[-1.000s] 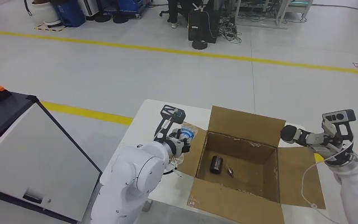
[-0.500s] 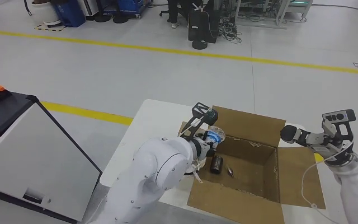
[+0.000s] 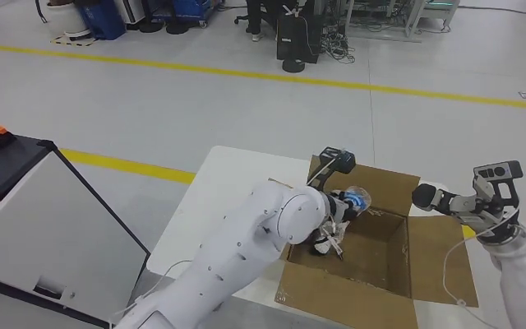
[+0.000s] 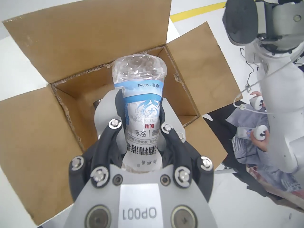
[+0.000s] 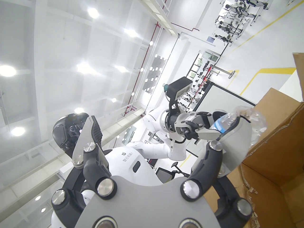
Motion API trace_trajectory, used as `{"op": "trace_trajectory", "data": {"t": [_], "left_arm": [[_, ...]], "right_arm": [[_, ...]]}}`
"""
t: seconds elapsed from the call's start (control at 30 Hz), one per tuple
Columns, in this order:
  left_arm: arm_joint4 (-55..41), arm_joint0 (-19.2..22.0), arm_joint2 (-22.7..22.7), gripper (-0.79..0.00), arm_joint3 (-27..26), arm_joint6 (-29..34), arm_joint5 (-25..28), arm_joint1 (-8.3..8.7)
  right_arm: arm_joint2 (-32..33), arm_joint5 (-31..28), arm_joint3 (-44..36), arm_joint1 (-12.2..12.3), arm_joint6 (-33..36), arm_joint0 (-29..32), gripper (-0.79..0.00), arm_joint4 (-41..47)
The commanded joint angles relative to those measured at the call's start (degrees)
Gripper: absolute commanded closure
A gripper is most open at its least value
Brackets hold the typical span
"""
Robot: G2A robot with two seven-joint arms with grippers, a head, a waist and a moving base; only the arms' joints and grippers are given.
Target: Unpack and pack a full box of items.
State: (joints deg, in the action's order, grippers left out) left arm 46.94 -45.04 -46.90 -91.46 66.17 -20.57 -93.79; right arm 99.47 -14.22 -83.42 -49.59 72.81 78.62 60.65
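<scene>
Left wrist view, left claw (image 4: 139,110) clamped on clear blue-labelled bottle (image 4: 139,81) over open cardboard box (image 4: 95,36), right claw (image 5: 167,121) spread, empty.

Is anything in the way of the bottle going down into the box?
Nothing visible blocks it. The left end effector holds the bottle above the open box, whose flaps are folded out. A dark item lies on the box floor nearby; the bottle might land against it.

Brown corrugated cardboard box (image 4: 71,36), matt, rough torn inner edges. Clear plastic bottle (image 4: 140,91), glossy, crinkled at base, smooth printed label. Left gripper (image 4: 139,102): matt grey plastic fingers (image 4: 106,110), shiny metal screws (image 4: 115,123). Smooth white table (image 3: 222,189).
</scene>
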Motion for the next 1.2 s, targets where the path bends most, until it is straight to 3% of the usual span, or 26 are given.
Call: {"op": "trace_trajectory", "data": {"t": [0.0, 0.23, 0.83, 0.9, 1.17], "left_arm": [[-2.1, 0.3, 0.4, 0.0, 2.5, -2.5, -2.0, -0.57], [-9.1, -0.3, 1.7, 0.0, 7.2, -9.5, -5.6, -2.22], [-9.2, -0.1, 2.4, 0.0, 8.2, -10.0, -6.2, -2.47], [-10.6, -1.5, 2.2, 0.0, 8.9, -11.3, -6.2, -2.52], [-15.8, -0.7, 5.6, 0.0, 17.5, -14.9, -1.9, -4.23]], "right_arm": [[0.0, 0.0, 0.0, 0.0, 0.0, 0.0, -0.785, 0.0], [0.0, 0.0, 0.0, 0.0, 0.0, 0.0, -0.785, 0.0], [0.0, 0.0, 0.0, 0.0, 0.0, 0.0, -0.785, 0.0], [0.0, 0.0, 0.0, 0.0, 0.0, 0.0, -0.785, 0.0], [0.0, 0.0, 0.0, 0.0, 0.0, 0.0, -0.785, 0.0]]}}
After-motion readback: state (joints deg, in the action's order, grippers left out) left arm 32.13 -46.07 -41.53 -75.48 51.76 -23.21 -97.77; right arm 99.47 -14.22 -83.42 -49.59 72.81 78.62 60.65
